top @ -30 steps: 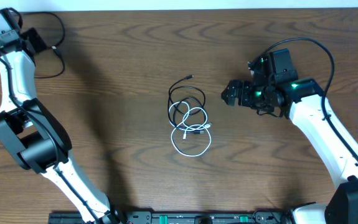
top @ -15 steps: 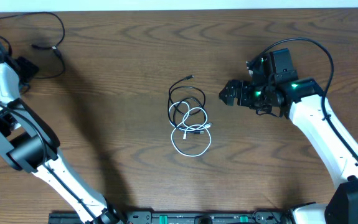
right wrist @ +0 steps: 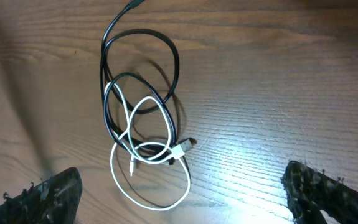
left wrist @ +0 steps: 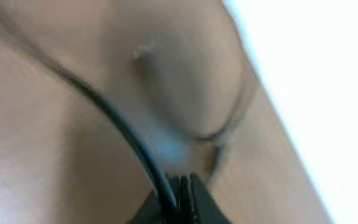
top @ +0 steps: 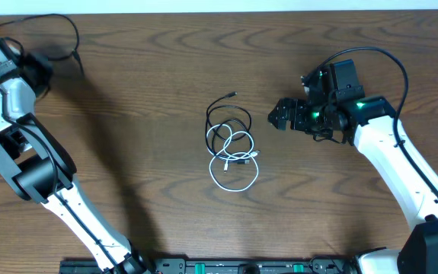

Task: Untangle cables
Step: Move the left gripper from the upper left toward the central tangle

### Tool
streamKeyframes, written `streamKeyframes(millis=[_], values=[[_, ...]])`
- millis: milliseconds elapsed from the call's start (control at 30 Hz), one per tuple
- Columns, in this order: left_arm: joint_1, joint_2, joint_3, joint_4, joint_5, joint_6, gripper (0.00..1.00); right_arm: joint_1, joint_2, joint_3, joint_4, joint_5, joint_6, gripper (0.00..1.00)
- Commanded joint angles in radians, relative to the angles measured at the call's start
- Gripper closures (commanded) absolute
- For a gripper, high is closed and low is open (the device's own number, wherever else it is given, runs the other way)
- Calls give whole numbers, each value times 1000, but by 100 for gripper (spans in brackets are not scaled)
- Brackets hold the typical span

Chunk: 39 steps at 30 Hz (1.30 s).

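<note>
Seen from overhead, the table (top: 150,91) is dark brown wood with long, wavy grain. The cables (top: 231,148) lie at its middle as a small knot of thin, round loops. The white cable (top: 243,158) is the lower ring, and a small plug (top: 234,94) pokes out at the top. The right gripper (top: 279,116), black on a glossy white arm with a green light (top: 361,104), sits just to the right of the bundle, apart from it. The left gripper (top: 37,67) is at the far left corner, well away, beside a thin black cord (top: 72,27) that arcs over it. The left wrist view is badly blurred: a smooth black cord (left wrist: 113,115) runs diagonally down to the dark fingertips (left wrist: 194,199), but whether they pinch it I cannot tell. In the right wrist view the rough, mottled black fingers (right wrist: 48,193) stand spread wide at either bottom corner with the white cable's lower loop showing between them on the wood. The tangle lies ahead of them, a glossy black cable (right wrist: 177,62) looping over and through the white one.
</note>
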Motion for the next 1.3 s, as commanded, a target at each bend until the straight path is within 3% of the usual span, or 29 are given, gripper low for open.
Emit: streamKeyframes(millis=[0,33,133,267,400,567,633,900,1067,1267], values=[[-1,-5,0,134,172,-315,92,7,-12,-6,-9,-6,1,1],[-2,-5,0,193,190,-378,92,7,-12,-6,-12,-6,1,1],[-12,-5,0,212,190,-398,87,7,-12,-6,-16,-6,2,1],[-45,10,0,132,189,-344,44,7,-12,-6,-16,-8,18,1],[-81,42,0,77,189,-211,29,8,-12,-6,-20,-11,24,1],[-91,45,1,63,194,-49,27,20,-12,-6,-48,-10,24,1],[-87,26,1,64,243,-16,16,24,-12,-6,-56,-10,23,1],[-88,-140,1,45,268,-15,7,53,-12,-6,-37,-10,24,1],[-88,-220,1,-170,156,-16,6,73,-12,-6,-43,-10,24,1],[-94,-243,1,-499,208,-19,5,115,-12,-6,-46,28,23,1]])
